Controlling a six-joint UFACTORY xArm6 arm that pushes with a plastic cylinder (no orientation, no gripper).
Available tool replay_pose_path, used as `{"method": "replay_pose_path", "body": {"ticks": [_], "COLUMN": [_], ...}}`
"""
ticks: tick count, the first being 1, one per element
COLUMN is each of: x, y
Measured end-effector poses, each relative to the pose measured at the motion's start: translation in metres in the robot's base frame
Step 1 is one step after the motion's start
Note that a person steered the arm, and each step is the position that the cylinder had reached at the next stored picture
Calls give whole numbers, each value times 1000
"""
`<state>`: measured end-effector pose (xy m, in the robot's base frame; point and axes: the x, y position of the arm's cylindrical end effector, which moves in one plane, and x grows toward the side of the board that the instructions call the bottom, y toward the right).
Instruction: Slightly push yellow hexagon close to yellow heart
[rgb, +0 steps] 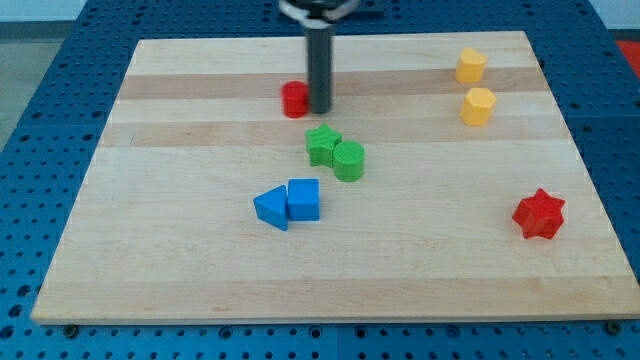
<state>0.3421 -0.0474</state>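
Board: a pale wooden board (330, 270) with lengthwise grain bands, lying on a blue perforated table (40, 130) that shows on all sides.
Rod: a straight dark rod (318, 60) comes down from the view's top, a little left of the middle.
My tip: my tip (320, 110) rests on the board just beside the right side of a red block; whether it touches it I cannot tell.
Pincer: the arm carries no pincer, only the rod, so there is nothing to open, close or grip.
Red block: a small red block (294, 100), shape unclear, partly hidden by the rod, near the board's far edge.
Yellow hexagon: the yellow hexagon (471, 65) sits near the board's top right corner, well apart from my tip.
Yellow heart: the yellow heart (478, 105) lies just above the hexagon in the view, close to it but with a small gap between them.
Green star: a green star (322, 144) sits near the middle of the board, below my tip.
Green cylinder: a green cylinder (348, 160) touches the star on its lower right.
Blue cube: a blue cube (304, 199) stands below the green pair.
Blue triangle: a blue triangle (272, 208) touches the cube's left side.
Red star: a red star (539, 214) lies alone near the board's right edge, well below the yellow pair.
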Motion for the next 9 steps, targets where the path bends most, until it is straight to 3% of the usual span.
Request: {"method": "replay_pose_path", "body": {"ticks": [1, 2, 7, 8, 9], "x": [-2, -12, -28, 15, 48], "y": [-48, -18, 346, 363, 339]}}
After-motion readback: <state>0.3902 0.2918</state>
